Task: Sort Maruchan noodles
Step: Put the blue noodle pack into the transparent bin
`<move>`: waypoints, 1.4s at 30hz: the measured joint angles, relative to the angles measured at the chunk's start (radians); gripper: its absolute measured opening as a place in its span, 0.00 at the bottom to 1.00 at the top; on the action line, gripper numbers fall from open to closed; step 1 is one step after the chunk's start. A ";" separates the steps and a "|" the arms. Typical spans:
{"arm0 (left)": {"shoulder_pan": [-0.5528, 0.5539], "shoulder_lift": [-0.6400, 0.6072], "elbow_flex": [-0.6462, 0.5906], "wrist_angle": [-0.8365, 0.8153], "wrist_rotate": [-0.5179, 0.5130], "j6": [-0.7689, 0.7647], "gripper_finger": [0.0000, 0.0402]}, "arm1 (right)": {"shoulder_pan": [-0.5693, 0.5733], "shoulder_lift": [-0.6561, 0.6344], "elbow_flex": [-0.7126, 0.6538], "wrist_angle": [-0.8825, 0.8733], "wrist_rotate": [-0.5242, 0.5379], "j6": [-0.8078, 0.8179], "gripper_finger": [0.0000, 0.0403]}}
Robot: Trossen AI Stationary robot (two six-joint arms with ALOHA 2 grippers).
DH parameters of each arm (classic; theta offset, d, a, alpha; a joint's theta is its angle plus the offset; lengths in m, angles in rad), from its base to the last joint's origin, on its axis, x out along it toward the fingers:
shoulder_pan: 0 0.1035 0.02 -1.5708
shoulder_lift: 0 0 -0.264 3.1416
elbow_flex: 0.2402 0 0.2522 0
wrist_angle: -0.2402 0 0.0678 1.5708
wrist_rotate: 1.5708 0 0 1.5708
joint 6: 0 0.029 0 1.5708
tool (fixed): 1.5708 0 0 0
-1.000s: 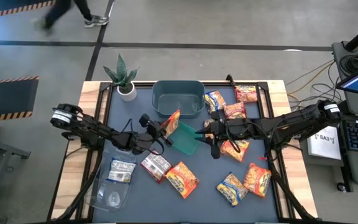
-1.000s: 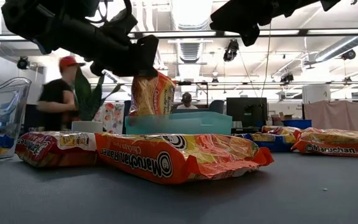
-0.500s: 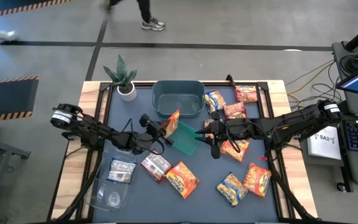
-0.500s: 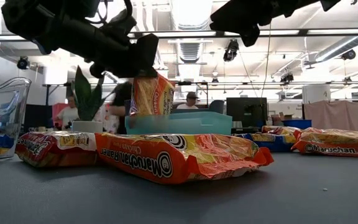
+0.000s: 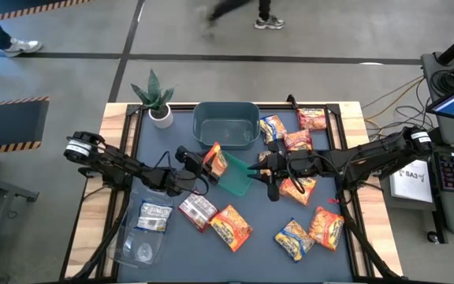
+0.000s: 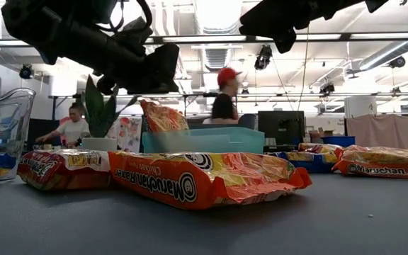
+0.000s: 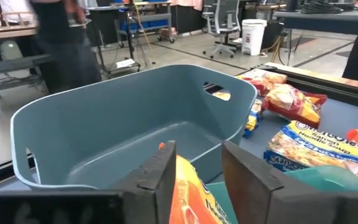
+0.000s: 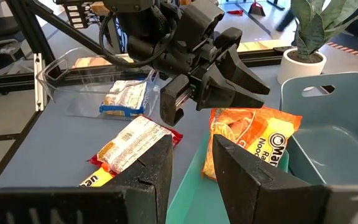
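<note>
The orange packet (image 5: 215,160) has dropped from under the left gripper (image 5: 199,164) and now stands tilted on the green tray (image 5: 237,180), leaning towards the tub (image 5: 227,125). In the low view it sits clear below the fingers. The left fingers are spread, with the packet's top edge loose in the gap between them, which reads as a release rather than a grip. Judging by where it landed, the tray is the bin for the orange kind.

The right gripper (image 5: 266,170) hovers just beside the tray's other side, fingers spread and empty, probably waiting for its turn.

I count eleven packets:
- one on the tray;
- three in a group by the tub's right side (image 5: 298,140);
- two under the right arm (image 5: 298,189);
- two at the worktop's near right (image 5: 325,225);
- an orange one (image 5: 231,225) and a white and dark red one (image 5: 198,209) near the middle;
- one inside the clear container (image 5: 142,237).

There is one tray, one tub, one container and one potted plant (image 5: 158,99).
</note>
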 joint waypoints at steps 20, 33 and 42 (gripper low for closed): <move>-0.099 -0.180 0.113 -0.124 0.362 0.343 0.36 | 0.016 0.000 0.000 -0.097 -0.003 0.327 0.26; -0.085 -0.432 0.106 -0.478 0.311 0.364 0.33 | 0.032 0.029 0.129 -0.509 -0.010 0.736 0.26; -0.076 -0.467 0.106 -0.500 0.193 0.498 0.33 | 0.031 0.183 0.302 -1.070 -0.026 0.865 0.26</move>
